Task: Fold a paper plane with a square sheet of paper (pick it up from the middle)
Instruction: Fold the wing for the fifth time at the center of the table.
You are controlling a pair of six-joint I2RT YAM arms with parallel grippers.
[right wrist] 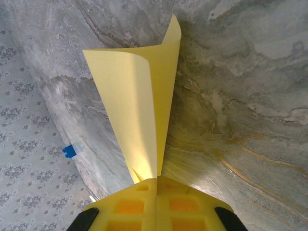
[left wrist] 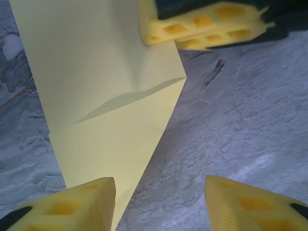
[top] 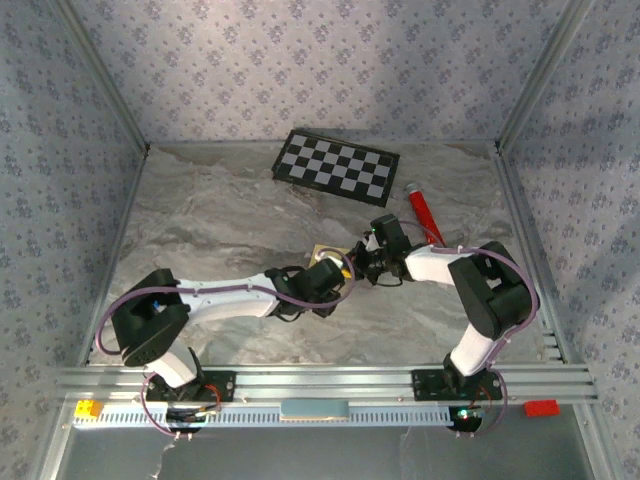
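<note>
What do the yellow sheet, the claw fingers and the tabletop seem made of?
The sheet: thin matte paper; it holds a crease and curls.
The claw fingers: probably moulded plastic, yellow, with open cells.
The tabletop: grey, veined like marble; stone or printed cover, cannot tell.

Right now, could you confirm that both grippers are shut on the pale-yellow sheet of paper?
Not quite: the right gripper is shut on the sheet of paper, but the left gripper is open, its fingers standing well apart, as the left wrist view shows.
</note>
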